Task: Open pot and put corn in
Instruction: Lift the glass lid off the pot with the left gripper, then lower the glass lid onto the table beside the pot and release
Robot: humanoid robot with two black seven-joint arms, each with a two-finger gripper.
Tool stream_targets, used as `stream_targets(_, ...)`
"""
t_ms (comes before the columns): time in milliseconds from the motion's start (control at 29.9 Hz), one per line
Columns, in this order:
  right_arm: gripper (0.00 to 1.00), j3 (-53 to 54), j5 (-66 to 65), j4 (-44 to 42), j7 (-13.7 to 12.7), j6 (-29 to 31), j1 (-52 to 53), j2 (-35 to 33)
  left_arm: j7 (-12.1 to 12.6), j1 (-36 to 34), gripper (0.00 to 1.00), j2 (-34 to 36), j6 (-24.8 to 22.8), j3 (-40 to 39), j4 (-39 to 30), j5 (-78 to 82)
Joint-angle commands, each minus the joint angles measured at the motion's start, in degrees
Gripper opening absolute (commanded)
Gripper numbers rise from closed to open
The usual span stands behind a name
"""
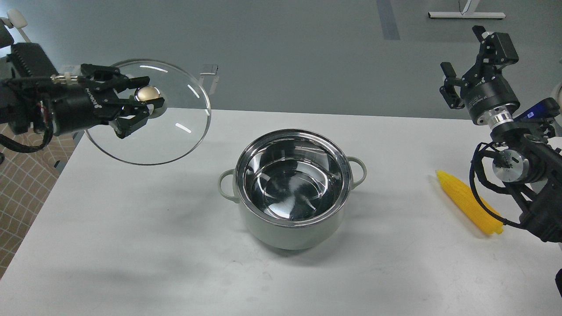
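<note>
The pale grey-green pot (pixel 290 221) stands uncovered in the middle of the white table (pixel 131 237), its shiny steel inside empty. My left gripper (pixel 139 105) is shut on the gold knob (pixel 147 93) of the round glass lid (pixel 180 131) and holds it in the air over the table's far left corner, well left of the pot. The yellow corn (pixel 470 202) lies on the table at the right, its tip pointing away from me. My right gripper (pixel 469 66) is open and empty, raised above and behind the corn.
A beige checked cloth (pixel 22 175) lies off the table's left edge, under my left arm. My right arm's joints (pixel 513 164) hang just right of the corn. A white floor stand (pixel 465 15) sits far back on the grey floor.
</note>
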Motion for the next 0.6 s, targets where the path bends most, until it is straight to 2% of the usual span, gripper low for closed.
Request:
stream_targets(0,1.00,-0.01,0.00,0.00,0.00,-0.04,-0.10,0.00,-0.01,7.37,0.12,0.46,5.45,-0.02,4.06,-2.22)
stream_targets(100,1.00,-0.09,0.00,0.00,0.00,-0.04,-0.10,0.00,-0.01,10.98,0.12,-1.11,9.50,-0.02,8.71,-6.07)
stream_targets(167,1.00,-0.09,0.00,0.00,0.00,-0.04,-0.10,0.00,-0.01,12.13,0.12,-2.70,10.56,-0.02,11.36,-8.10)
stream_targets(368,1.00,-0.09,-0.08,-0.09,0.00,-0.04,-0.10,0.00,-0.01,15.47,0.12,-11.65,16.10,-0.02,23.74,-12.85)
stream_targets(568,1.00,-0.09,-0.08,-0.09,0.00,-0.04,-0.10,-0.09,-0.01,18.37,0.12,-17.55,20.93,0.07,29.56,-16.11)
